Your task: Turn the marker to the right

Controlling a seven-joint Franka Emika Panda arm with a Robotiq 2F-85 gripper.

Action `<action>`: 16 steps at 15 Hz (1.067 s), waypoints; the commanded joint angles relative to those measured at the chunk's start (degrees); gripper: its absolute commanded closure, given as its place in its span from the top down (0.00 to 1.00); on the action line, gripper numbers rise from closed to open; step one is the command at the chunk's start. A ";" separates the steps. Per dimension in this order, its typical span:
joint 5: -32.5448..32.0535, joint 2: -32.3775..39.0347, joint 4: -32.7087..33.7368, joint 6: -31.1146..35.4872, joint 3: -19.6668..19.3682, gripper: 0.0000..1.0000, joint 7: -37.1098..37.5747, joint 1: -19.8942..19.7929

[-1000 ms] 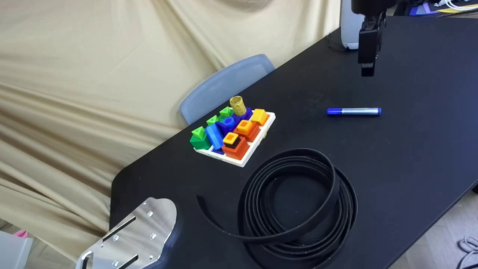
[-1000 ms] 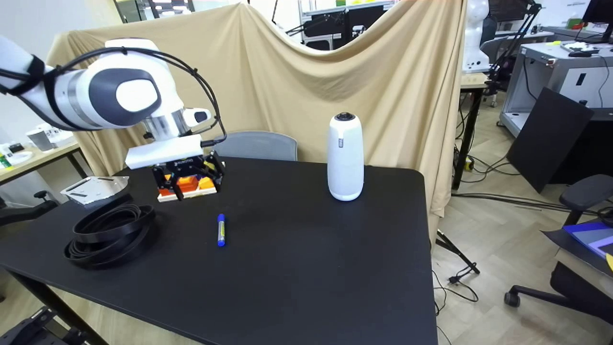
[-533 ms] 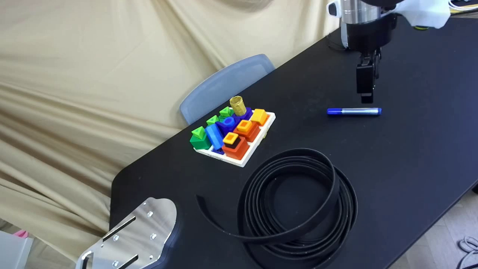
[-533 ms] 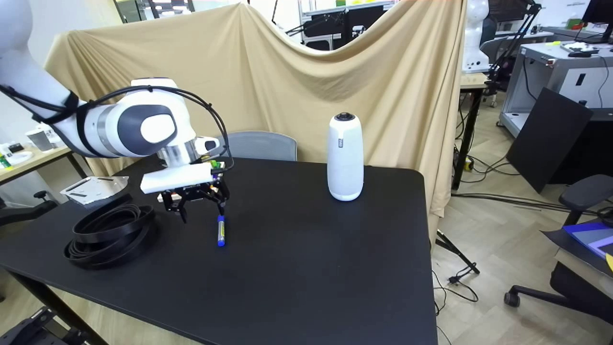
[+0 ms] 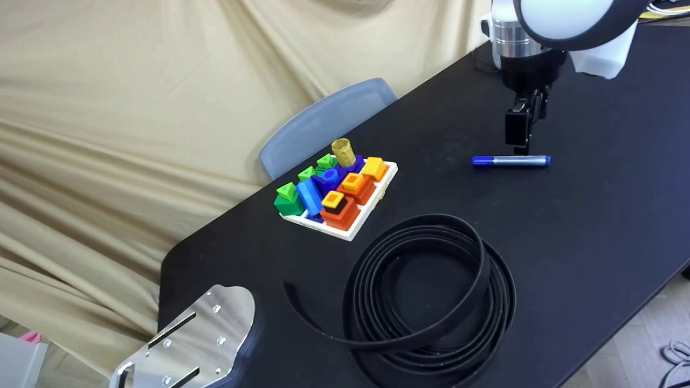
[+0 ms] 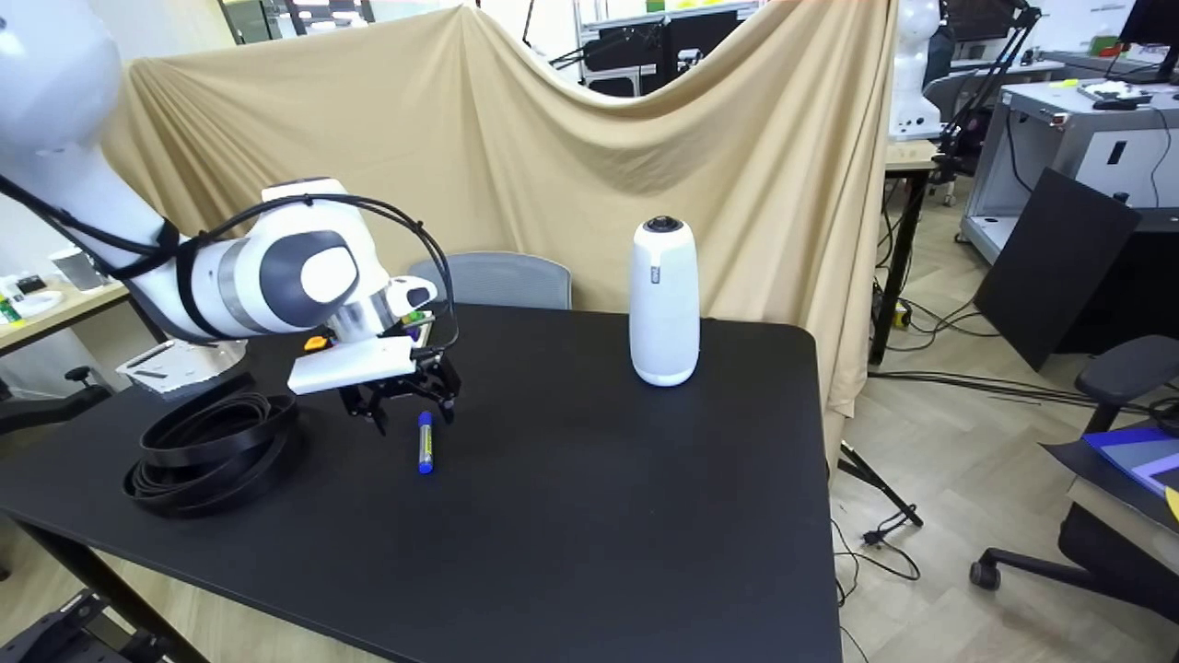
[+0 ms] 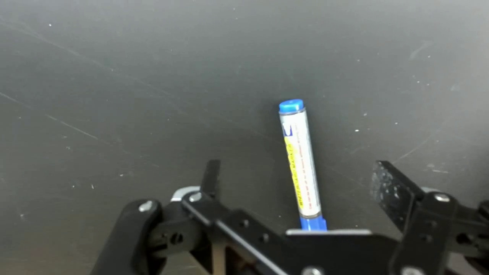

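Lower and farther right in an exterior view than half a second ago, the Robotiq gripper [image 6: 414, 424] has shifted over the black table [image 6: 589, 534]; the blue whiteboard marker [image 7: 301, 164] keeps its place. Its fingers [image 7: 391, 191] stand wide apart, one on each side of the marker in the wrist view, with a visible gap between each finger and the barrel. The marker lies flat on the table, slightly slanted in the wrist view, its blue cap [image 7: 313, 223] partly hidden behind the gripper's body. From where I stand, a coil of flat black strap [image 5: 366, 293] lies near it, and coloured toy blocks [image 5: 342, 213] on a white board [image 5: 373, 195] sit near the coil. A white cylindrical device [image 6: 665, 304] stands upright, well apart from the marker.
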 commanded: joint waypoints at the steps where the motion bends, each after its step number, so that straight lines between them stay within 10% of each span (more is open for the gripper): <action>1: -2.60 2.63 1.45 1.76 -1.87 1.00 6.92 1.52; 9: -2.13 6.26 2.44 2.19 -1.62 0.96 9.23 3.07; 10: -2.11 6.54 2.53 2.53 -1.60 0.75 9.19 3.14; 16: -1.90 6.98 2.77 3.15 -1.33 0.42 8.55 3.02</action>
